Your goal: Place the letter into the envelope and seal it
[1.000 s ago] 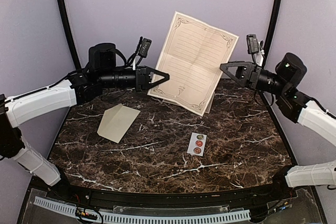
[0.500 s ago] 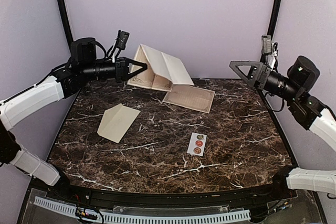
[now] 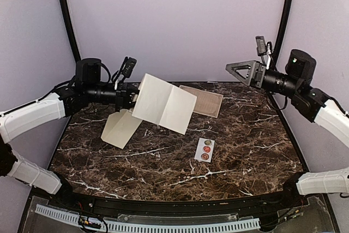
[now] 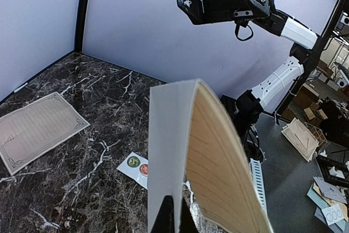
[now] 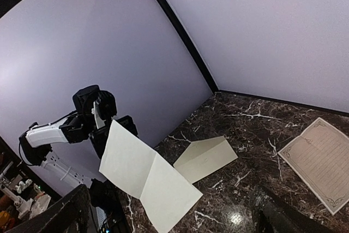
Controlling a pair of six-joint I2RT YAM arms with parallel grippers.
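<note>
My left gripper [image 3: 132,100] is shut on the left edge of the letter [image 3: 164,103], a cream sheet bent along a middle crease and held in the air above the table's left half. Its blank back faces the top view; its lined face shows in the left wrist view [image 4: 223,156], with my fingertips [image 4: 173,217] pinching it. The envelope [image 3: 121,127] lies flat on the table, partly under the held letter. It also shows in the right wrist view [image 5: 207,157]. My right gripper [image 3: 243,72] is open and empty, high at the back right.
A second tan bordered printed sheet [image 3: 202,100] lies flat at the back middle of the marble table [image 3: 245,151]. A small white sticker strip [image 3: 205,149] with round dots lies right of centre. Purple walls and black posts close the back and sides.
The letter went from upright between both grippers to held by the left alone, folded, then swung forward and lowered over the envelope. The second sheet stayed flat. The right gripper drew back, then edged inward.
</note>
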